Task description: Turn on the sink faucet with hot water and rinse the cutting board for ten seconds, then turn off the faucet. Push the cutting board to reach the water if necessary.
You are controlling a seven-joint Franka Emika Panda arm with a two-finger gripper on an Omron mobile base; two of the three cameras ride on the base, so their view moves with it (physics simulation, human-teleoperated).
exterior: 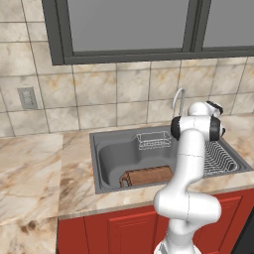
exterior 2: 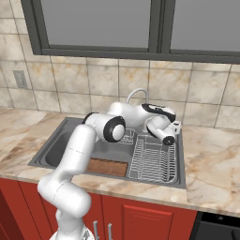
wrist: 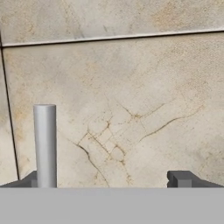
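Note:
The sink faucet (exterior: pixel 178 98) (exterior 2: pixel 134 95) arches over the back rim of the dark grey sink (exterior: pixel 99 168) (exterior 2: pixel 49 154). No water runs from its spout. The reddish-brown cutting board (exterior: pixel 147 175) (exterior 2: pixel 107 167) lies in the basin against the front wall. My gripper (exterior 2: pixel 176 125) (wrist: pixel 105 180) hovers behind the sink, to the right of the faucet, and faces the tiled wall. It is open with its fingertips (wrist: pixel 183 178) far apart. In the hand view a slim grey upright rod (wrist: pixel 45 144) stands just inside the left fingertip. Nothing is gripped.
A small wire basket (exterior: pixel 154 140) hangs at the basin's back edge. A wire dish rack (exterior: pixel 218 158) (exterior 2: pixel 152 161) fills the sink's right part, under my forearm. Marble counter (exterior: pixel 30 173) (exterior 2: pixel 211 164) spreads on both sides, with the tiled wall and window behind.

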